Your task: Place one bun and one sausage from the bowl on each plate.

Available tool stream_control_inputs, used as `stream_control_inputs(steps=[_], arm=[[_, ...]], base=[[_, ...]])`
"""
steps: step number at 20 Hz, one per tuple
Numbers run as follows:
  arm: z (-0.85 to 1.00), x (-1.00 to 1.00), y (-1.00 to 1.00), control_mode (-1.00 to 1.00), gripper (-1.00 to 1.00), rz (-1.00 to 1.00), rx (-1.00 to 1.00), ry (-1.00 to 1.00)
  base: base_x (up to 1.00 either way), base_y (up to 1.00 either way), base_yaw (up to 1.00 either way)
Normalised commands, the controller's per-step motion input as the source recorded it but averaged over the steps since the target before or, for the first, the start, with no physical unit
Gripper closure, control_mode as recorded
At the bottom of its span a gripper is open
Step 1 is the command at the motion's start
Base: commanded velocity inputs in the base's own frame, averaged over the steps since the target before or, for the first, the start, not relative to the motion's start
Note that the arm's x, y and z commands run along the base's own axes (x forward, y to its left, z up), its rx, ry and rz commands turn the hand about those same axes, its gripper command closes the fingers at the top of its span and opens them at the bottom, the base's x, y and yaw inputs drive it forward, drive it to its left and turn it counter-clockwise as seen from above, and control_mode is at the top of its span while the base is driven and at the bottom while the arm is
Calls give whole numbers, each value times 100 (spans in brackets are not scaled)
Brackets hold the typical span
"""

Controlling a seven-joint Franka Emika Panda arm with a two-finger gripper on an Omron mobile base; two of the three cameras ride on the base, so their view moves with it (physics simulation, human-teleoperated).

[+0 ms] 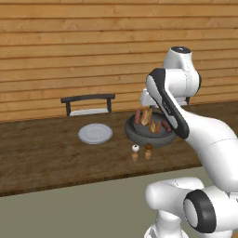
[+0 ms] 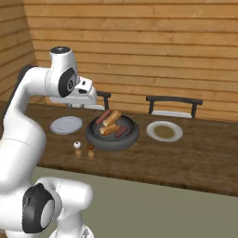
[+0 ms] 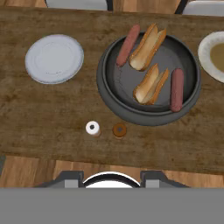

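The dark-grey bowl [image 3: 105,87] [image 1: 139,135] [image 2: 111,142] stands mid-table and holds two split buns [image 3: 148,41] [image 3: 151,83] and two sausages [image 3: 128,45] [image 3: 176,89]. One sausage lies left of the upper bun, the other right of the lower bun. A light-grey plate [image 3: 54,58] [image 1: 95,133] [image 2: 66,124] lies bare to the bowl's left. A second plate [image 3: 205,48] [image 2: 153,130] with a brownish middle lies to its right. My gripper [image 3: 111,179] hovers high above the table's near edge, open, fingers apart with nothing between them.
Just in front of the bowl stand a white-topped shaker [image 3: 92,128] [image 1: 135,151] [image 2: 77,148] and a brown-topped one [image 3: 119,130] [image 1: 148,149] [image 2: 90,149]. Two dark chairs [image 1: 88,103] [image 2: 173,106] stand behind the table against the wooden wall.
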Motion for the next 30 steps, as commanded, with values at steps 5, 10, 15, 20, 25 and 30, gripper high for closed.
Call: stream_control_inputs(steps=[5, 10, 15, 20, 25, 30], arm=[[-22, 12, -2, -100, -100, -2, 0, 3], [-66, 92, -52, -100, -100, -1, 0, 6], [-41, 100, -81, -100, -100, 0, 7, 18], [0, 93, -10, -100, -100, 0, 1, 0], [-12, 95, 0, -100, -100, 0, 0, 0], [-69, 62, 0, -100, -100, 1, 8, 0]], base=[[0, 0, 0], [0, 0, 0], [0, 0, 0], [0, 0, 0], [0, 0, 0], [0, 0, 0]])
